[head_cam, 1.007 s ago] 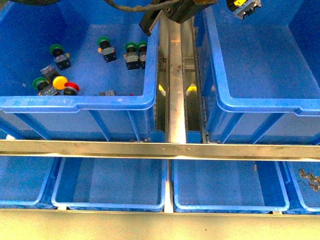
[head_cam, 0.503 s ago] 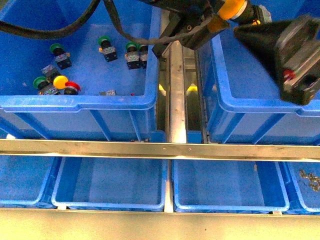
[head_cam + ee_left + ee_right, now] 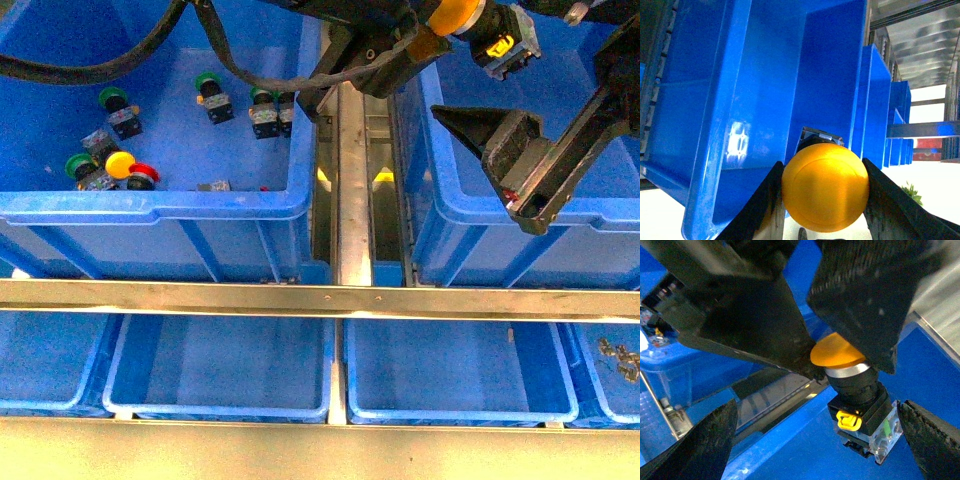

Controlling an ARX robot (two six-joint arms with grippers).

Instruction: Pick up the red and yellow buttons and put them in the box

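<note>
Yellow button up in the air over the box!

Closest in, the right gripper (image 3: 817, 410) hangs above the box (image 3: 470, 215) near its front rim, fingers spread wide, nothing between them. Just past it, the left gripper (image 3: 825, 200) pinches the yellow button (image 3: 455, 12) by its cap, above the box close to the wall beside the metal rail (image 3: 352, 150). Across in the other bin (image 3: 150, 208), a red button (image 3: 143, 175) and a second yellow button (image 3: 119, 165) lie touching among green-capped switches (image 3: 207, 85).

A steel rail (image 3: 320, 298) crosses in front, a steel channel (image 3: 352, 180) running back from it. Shallow blue trays (image 3: 220, 365) sit below. Beyond, bright light, perhaps from a window (image 3: 932, 95), washes a pale floor (image 3: 930, 182).
</note>
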